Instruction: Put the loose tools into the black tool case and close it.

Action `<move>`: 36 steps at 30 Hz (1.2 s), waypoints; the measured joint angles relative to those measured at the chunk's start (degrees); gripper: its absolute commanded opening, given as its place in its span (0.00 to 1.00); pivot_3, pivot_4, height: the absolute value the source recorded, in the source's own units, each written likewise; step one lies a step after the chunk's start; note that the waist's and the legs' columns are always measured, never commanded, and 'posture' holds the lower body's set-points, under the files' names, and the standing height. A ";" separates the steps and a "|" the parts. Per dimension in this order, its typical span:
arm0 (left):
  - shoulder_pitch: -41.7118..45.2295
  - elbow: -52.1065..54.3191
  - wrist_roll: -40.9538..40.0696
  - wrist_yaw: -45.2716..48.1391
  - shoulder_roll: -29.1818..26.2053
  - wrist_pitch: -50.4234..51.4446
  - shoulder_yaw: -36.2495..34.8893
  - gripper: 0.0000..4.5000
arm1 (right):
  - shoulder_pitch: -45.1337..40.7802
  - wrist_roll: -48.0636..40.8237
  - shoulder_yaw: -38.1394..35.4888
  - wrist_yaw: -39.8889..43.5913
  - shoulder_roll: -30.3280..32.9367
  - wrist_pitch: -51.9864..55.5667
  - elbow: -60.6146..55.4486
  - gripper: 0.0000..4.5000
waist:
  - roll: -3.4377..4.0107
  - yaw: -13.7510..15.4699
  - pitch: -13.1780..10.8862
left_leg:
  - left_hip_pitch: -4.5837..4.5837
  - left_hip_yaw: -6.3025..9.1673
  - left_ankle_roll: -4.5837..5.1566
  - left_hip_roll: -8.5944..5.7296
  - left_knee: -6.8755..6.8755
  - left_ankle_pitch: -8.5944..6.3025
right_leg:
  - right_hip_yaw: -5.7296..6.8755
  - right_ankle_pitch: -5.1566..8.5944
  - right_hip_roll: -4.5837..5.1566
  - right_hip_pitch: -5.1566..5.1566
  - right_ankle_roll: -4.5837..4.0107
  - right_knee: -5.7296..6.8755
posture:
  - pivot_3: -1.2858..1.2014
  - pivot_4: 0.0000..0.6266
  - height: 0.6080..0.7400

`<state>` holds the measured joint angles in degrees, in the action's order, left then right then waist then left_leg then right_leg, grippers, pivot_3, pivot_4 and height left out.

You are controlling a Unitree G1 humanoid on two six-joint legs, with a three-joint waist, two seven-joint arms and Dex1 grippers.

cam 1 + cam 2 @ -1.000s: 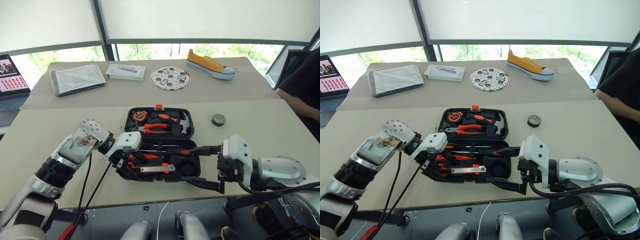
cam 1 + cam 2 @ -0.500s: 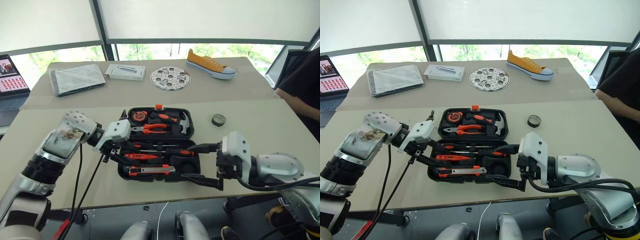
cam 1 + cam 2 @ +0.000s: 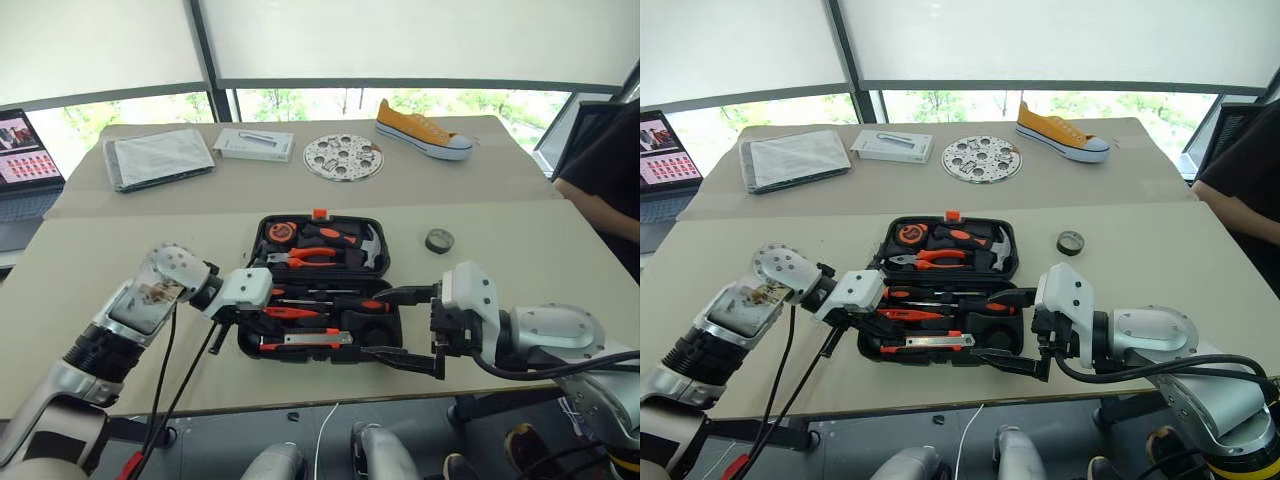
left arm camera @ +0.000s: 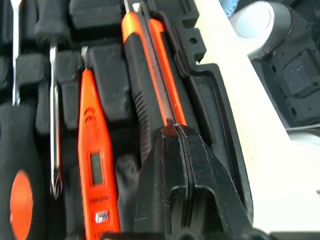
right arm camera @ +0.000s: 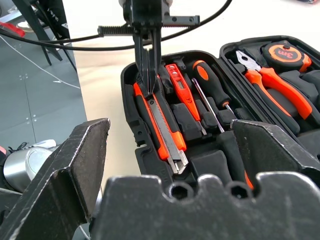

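Note:
The black tool case [image 3: 245, 350] lies open at the front table's middle. Its near half holds a utility knife [image 3: 305, 342], a red tester screwdriver [image 3: 290, 313] and a black-and-orange screwdriver [image 3: 345, 303]. My left gripper [image 3: 252, 322] is shut with nothing between its fingers. Its tips rest at the handle end of the utility knife [image 4: 150, 60], beside the tester [image 4: 92, 150]. My right gripper [image 3: 375, 325] stands open at the case's right front corner, jaws wide apart over the near half. A small black tape roll [image 3: 437, 240] lies on the table right of the case.
Pliers [image 5: 272, 82], a tape measure [image 5: 285, 50] and a hammer sit in the case's far half. On the back table lie a yellow sneaker [image 3: 420, 128], a perforated disc [image 3: 343, 157], a white box [image 3: 252, 143] and a grey slab [image 3: 160, 157]. A laptop [image 3: 25, 160] stands far left, a person [image 3: 610, 170] far right.
My left gripper's fingers have gone from open to shut; it swung out left of the case, then came back down onto the knife's handle end. The right gripper has kept still.

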<state>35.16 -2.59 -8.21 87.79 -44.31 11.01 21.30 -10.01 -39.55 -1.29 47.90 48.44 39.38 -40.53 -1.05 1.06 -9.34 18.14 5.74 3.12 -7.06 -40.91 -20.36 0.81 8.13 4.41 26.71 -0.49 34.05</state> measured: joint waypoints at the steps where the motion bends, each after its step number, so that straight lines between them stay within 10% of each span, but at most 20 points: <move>1: -0.01 -0.41 0.28 -0.19 0.13 -0.91 0.13 0.01 | 0.05 -0.01 -0.01 -0.06 0.01 0.00 -0.06 1.00 | 0.00 0.05 0.00 | -0.05 0.01 0.01 0.00 0.01 -0.01 | -0.01 0.00 0.00 -0.07 0.01 -0.01 | 0.52 0.24 0.98; 36: 0.49 -2.85 -1.13 -0.93 2.08 2.08 -2.39 0.01 | 1.58 -0.10 -0.58 -0.14 0.34 0.06 -0.52 1.00 | 0.02 -0.37 0.03 | 0.07 -0.04 0.18 -0.04 -0.02 -0.11 | 0.04 0.02 -0.03 0.13 0.07 -0.04 | 0.52 0.24 0.98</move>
<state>35.65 -5.44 -9.34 86.86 -42.23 13.09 18.92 -8.43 -39.65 -1.87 47.76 48.78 39.45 -41.05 -1.04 0.70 -9.31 18.20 5.70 3.30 -7.10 -40.93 -20.47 0.85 8.15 4.38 26.83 -0.42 34.01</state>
